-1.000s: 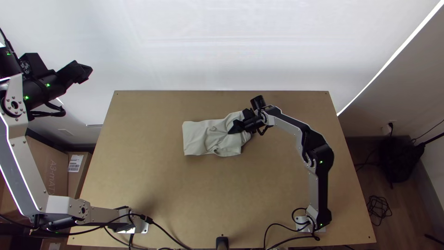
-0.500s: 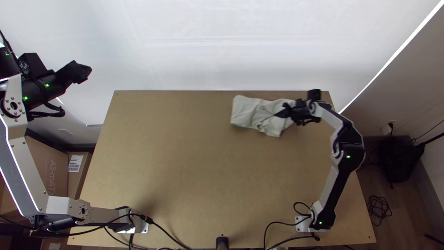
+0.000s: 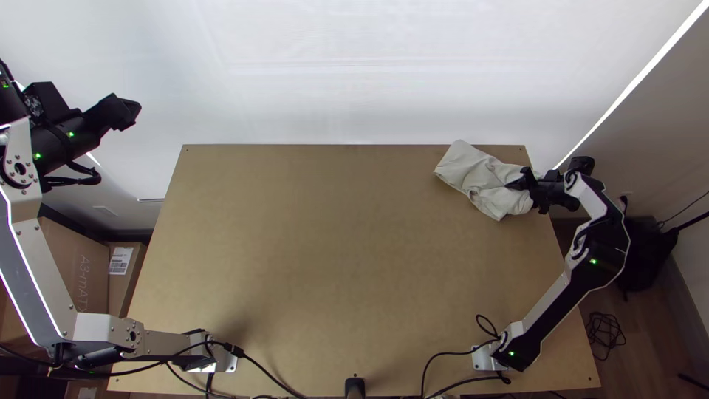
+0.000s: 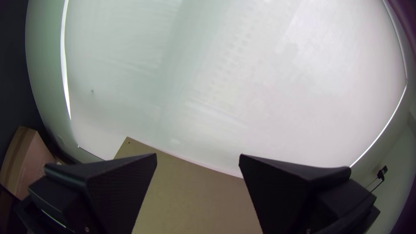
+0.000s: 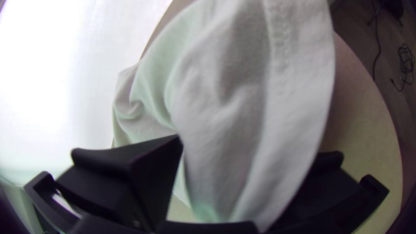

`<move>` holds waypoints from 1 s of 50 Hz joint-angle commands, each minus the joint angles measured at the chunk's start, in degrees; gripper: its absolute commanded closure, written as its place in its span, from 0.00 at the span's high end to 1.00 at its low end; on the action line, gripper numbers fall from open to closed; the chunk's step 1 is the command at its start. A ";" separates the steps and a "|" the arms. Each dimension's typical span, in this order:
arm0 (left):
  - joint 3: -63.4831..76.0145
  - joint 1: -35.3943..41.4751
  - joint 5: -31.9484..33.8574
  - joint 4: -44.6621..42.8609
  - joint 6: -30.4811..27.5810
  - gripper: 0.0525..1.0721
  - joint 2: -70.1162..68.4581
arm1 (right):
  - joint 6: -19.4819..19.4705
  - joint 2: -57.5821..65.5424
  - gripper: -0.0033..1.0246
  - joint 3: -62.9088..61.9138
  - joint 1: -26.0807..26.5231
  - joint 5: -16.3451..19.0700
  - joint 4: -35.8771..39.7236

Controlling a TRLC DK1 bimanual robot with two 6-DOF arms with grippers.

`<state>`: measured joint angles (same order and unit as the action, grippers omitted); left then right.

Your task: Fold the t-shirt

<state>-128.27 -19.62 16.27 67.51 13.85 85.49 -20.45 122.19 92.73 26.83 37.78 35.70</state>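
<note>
**Markings Found on Cartons**

Top view: the large carton (image 3: 63,255) bears one line of pale capital lettering (image 3: 83,284). The narrower carton (image 3: 118,295) beside it carries a white label (image 3: 120,261); its dark print is too small to read.

Seemingly a robotics lab: mounted arms (image 3: 548,301), wooden table (image 3: 332,288), cables (image 3: 605,334), boxes (image 3: 72,255)

The left gripper (image 3: 133,111) has its two wide black fingers (image 4: 119,190) well apart, the desk (image 4: 195,195) visible between them. A small hole (image 4: 129,142) marks its far left corner; past the far edge rises a white backdrop (image 4: 242,86), past the left edge a cardboard box (image 4: 32,160).
</note>
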 commanded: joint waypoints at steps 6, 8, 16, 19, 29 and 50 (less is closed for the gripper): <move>0.74 0.54 0.60 -1.06 -0.49 0.96 0.02 | 2.87 -13.21 0.95 -0.62 0.77 -11.68 -2.48; 0.83 0.54 0.60 -1.06 -0.49 0.96 0.02 | 3.75 -15.14 0.95 -0.79 0.77 -16.25 -4.85; 0.91 0.37 0.78 -1.06 -0.49 0.96 -0.33 | 4.36 -20.06 0.95 1.31 0.42 -20.03 -10.04; 0.91 0.19 0.69 -1.06 -0.57 0.96 -0.50 | 3.92 -20.41 0.95 2.72 -0.55 -20.03 -9.86; 0.83 -1.57 0.69 -1.94 -0.66 0.96 -1.12 | 2.52 -14.17 0.95 5.36 -4.94 -19.67 -6.44; 1.53 -12.29 0.43 -7.83 0.13 0.96 -3.40 | 4.45 -1.78 0.95 5.62 -6.44 -23.54 -4.94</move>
<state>-127.39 -30.06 16.45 60.95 13.89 84.44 -17.30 120.38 98.39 19.42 16.40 30.57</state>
